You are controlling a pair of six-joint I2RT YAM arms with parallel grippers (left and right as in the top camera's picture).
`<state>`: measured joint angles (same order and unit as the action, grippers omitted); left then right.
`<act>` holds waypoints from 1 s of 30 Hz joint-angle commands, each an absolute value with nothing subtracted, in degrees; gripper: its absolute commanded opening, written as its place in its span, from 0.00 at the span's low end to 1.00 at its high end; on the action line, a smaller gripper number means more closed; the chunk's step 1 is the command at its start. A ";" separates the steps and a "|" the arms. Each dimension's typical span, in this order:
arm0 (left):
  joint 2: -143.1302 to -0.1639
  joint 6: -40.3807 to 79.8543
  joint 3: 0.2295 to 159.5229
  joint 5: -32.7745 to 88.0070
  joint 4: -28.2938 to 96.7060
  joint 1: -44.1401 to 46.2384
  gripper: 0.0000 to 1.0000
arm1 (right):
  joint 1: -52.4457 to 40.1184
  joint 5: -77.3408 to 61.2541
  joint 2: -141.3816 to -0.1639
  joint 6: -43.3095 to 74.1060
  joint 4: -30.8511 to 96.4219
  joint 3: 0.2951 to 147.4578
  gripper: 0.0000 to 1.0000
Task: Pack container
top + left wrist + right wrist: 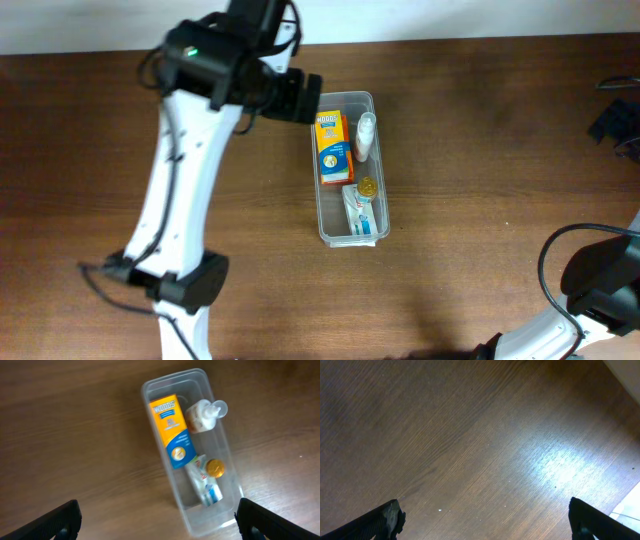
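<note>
Four things are in the container, box beside bottle, suiting its narrow shape; the left tool and right tool hang released, empty.

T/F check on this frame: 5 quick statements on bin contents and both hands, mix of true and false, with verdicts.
1. The container is empty. False: it holds an orange box, a white bottle, a tube and a small gold round piece.
2. The left hand is open and holds nothing. True.
3. The orange box stands upright. False: it lies flat, along the container's length.
4. The right hand is open, with only the table below it in its wrist view. True.
5. The white bottle stands beside the orange box. True.
</note>
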<state>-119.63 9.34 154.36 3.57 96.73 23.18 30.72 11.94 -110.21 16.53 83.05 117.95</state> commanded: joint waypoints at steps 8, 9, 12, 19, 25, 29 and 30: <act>-96.95 16.19 122.17 -8.14 96.64 20.99 1.00 | 30.79 12.08 -110.02 17.17 82.87 117.73 0.98; -95.85 17.96 119.81 -8.64 96.44 20.93 0.99 | 30.79 12.08 -110.02 17.17 82.87 117.75 0.98; -94.89 21.63 116.11 -8.80 96.57 20.93 0.99 | 30.79 12.08 -110.02 17.17 82.89 117.73 0.98; -94.91 21.85 113.82 -8.64 96.20 20.93 0.99 | 30.79 12.08 -110.02 17.17 82.87 117.75 0.98; -94.91 21.87 113.82 -8.05 96.31 20.95 1.00 | 30.79 12.08 -110.02 17.17 82.87 117.73 0.98; -94.89 21.80 113.80 -7.79 96.71 20.95 0.99 | 30.79 12.08 -110.02 17.17 82.87 117.73 0.98; -94.89 21.82 113.78 -7.79 96.49 20.95 0.99 | 30.79 12.08 -110.02 17.17 82.87 117.73 0.98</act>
